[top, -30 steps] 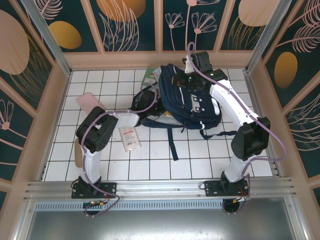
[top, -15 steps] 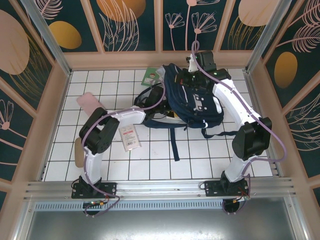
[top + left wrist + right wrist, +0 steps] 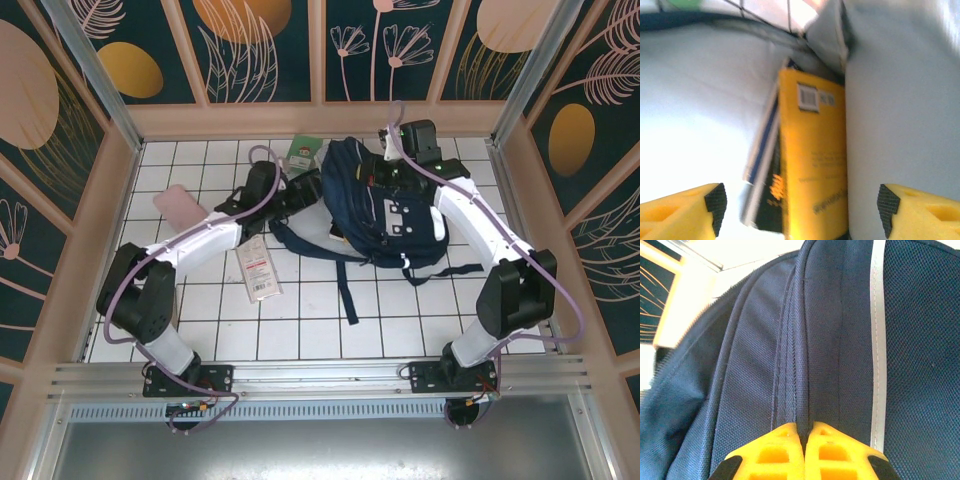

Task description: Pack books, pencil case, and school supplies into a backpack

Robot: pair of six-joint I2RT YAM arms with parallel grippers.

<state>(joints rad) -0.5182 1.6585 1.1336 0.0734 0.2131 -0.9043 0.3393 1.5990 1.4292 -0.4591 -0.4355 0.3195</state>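
Observation:
The navy backpack (image 3: 390, 215) lies at the back middle of the tiled table. My right gripper (image 3: 384, 168) is at its top and is shut on a ridge of backpack fabric (image 3: 804, 390) beside a white stripe. My left gripper (image 3: 304, 188) is open at the bag's left-hand mouth. In the left wrist view its fingertips (image 3: 715, 204) stand wide apart either side of a yellow-orange book (image 3: 814, 160) lying inside the pale lining, with a black book and a navy one (image 3: 760, 165) edge-on beside it. The green book (image 3: 300, 152), pink pencil case (image 3: 178, 204) and white packet (image 3: 258, 268) lie on the table.
Dark backpack straps (image 3: 345, 285) trail toward the near edge. Wooden walls (image 3: 110, 200) close in the table on the left, back and right. Bare tiles lie near the front at the centre and right (image 3: 420, 320).
The backpack has shifted right with my right gripper holding its top. My left arm has drawn back, its elbow swinging left, and its gripper now sits at the bag's mouth.

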